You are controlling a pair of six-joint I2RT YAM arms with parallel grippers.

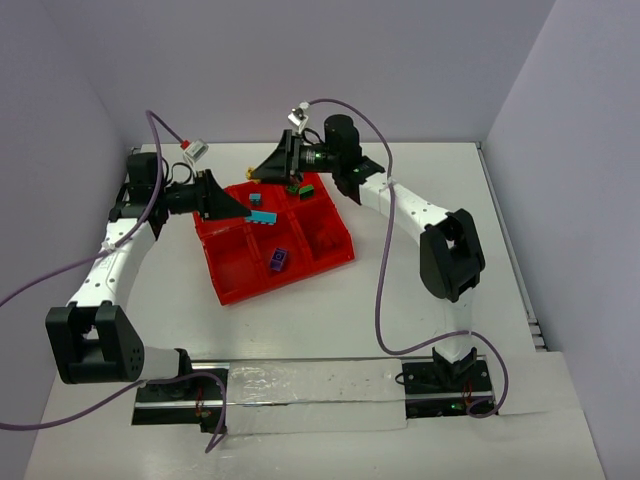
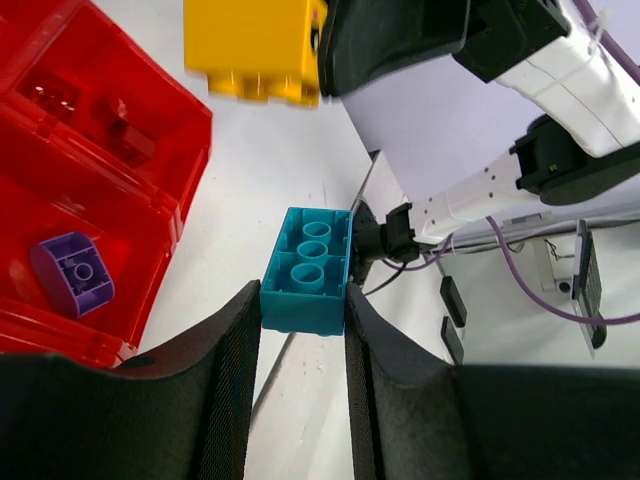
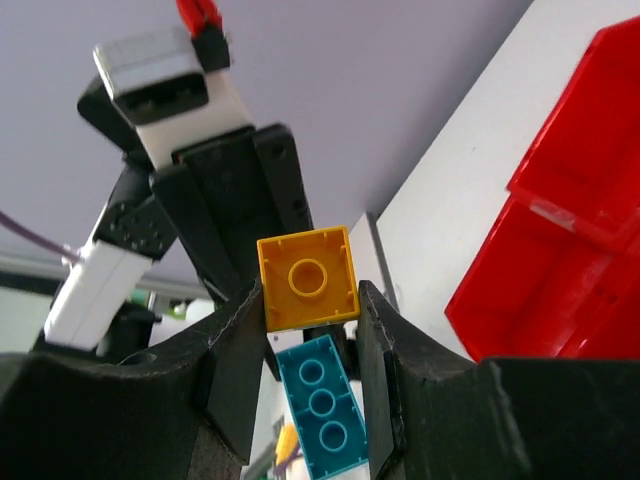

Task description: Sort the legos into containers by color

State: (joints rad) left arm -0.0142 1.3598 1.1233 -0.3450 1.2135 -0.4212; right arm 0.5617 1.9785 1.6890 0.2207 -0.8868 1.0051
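My left gripper (image 2: 304, 298) is shut on a light blue lego (image 2: 308, 270), holding it above the red tray (image 2: 165, 215). The top view shows that lego (image 1: 263, 216) over the tray's left part. My right gripper (image 3: 308, 292) is shut on a yellow lego (image 3: 306, 277), with the light blue lego (image 3: 322, 402) just beyond it. From above, the yellow lego (image 1: 252, 173) hangs at the tray's far edge. A purple lego (image 2: 72, 272) lies in a near compartment, and a red one (image 2: 125, 135) lies in the compartment to its right.
A green lego (image 1: 306, 187) lies in a far compartment of the tray (image 1: 235, 285). The two grippers are close together over the tray's far left. Purple cables (image 1: 380, 290) trail across the table. Walls close in the table at the back and the right.
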